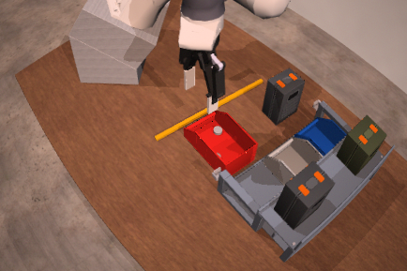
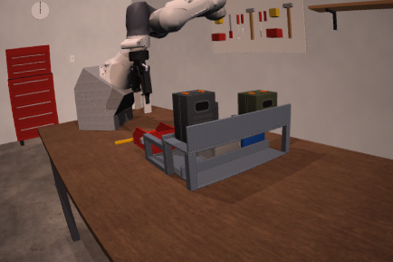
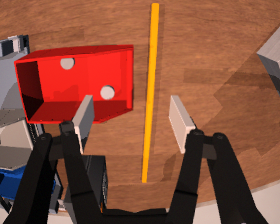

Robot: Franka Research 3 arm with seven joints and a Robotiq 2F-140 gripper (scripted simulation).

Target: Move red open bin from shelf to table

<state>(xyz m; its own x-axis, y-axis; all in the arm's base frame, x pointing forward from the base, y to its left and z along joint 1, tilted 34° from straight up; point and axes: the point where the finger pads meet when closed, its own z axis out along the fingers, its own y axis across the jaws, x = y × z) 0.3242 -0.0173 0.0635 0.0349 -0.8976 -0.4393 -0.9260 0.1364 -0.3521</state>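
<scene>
The red open bin (image 1: 233, 158) (image 2: 139, 136) (image 3: 91, 86) stands on its base on the table top (image 1: 117, 153), close against the near end of the grey shelf (image 1: 244, 190) (image 2: 235, 130). Two small grey parts (image 1: 218, 129) (image 3: 107, 92) lie inside it. My gripper (image 1: 201, 96) (image 2: 144, 104) (image 3: 131, 106) is open and empty. It hangs above the bin's rear wall, one finger over the bin's edge and the other past the yellow rod (image 1: 188, 120) (image 3: 151, 90). A blue bin (image 1: 324, 131) (image 2: 252, 140) and a pale grey bin (image 1: 293, 158) stand in the shelf.
A dark case (image 1: 304, 194) and a green case (image 1: 361, 143) stand on the shelf's top. Another dark case (image 1: 282, 94) stands on the table behind the shelf. The yellow rod lies just behind the red bin. The arm's grey base block (image 1: 108, 45) is at the back left.
</scene>
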